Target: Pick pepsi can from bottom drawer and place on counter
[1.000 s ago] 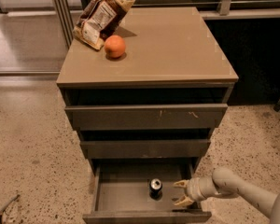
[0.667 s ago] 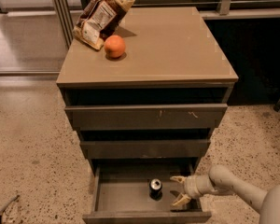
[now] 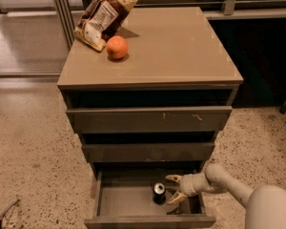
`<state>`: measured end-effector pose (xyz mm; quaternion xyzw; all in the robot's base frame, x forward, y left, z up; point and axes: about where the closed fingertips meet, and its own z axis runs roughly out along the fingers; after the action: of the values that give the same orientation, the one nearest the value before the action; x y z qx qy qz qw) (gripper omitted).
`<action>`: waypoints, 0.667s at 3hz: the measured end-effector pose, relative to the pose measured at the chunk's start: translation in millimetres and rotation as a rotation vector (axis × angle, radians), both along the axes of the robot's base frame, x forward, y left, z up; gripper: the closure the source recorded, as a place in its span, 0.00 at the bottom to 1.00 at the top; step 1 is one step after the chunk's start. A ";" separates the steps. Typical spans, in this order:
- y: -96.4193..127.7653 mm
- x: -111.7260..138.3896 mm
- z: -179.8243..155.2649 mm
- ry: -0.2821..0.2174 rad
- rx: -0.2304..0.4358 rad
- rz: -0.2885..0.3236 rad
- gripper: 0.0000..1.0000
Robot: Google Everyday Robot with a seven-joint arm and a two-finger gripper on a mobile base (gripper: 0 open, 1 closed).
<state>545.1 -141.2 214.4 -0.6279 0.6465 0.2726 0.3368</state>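
Observation:
The pepsi can (image 3: 158, 193) stands upright inside the open bottom drawer (image 3: 124, 202), right of its middle, its silver top showing. My gripper (image 3: 174, 188) reaches into the drawer from the right. Its fingers are open, one above and one below, just right of the can and not closed on it. The counter (image 3: 171, 46) is the flat tan top of the cabinet above.
An orange (image 3: 117, 47) and a brown snack bag (image 3: 104, 15) lie on the counter's back left. The scratched top drawer front (image 3: 150, 119) and the middle drawer (image 3: 148, 151) stick out slightly above the open drawer. Speckled floor surrounds the cabinet.
My gripper has moved left inside the bottom drawer, closer to the can. The can has not moved.

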 end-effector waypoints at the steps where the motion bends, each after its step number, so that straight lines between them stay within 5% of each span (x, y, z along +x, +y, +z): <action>1: 18.5 9.9 -12.0 0.012 0.035 0.032 0.30; 2: 33.9 13.5 -28.2 0.045 0.058 0.063 0.30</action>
<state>558.6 -107.3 186.2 -0.6316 0.6256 0.3158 0.3316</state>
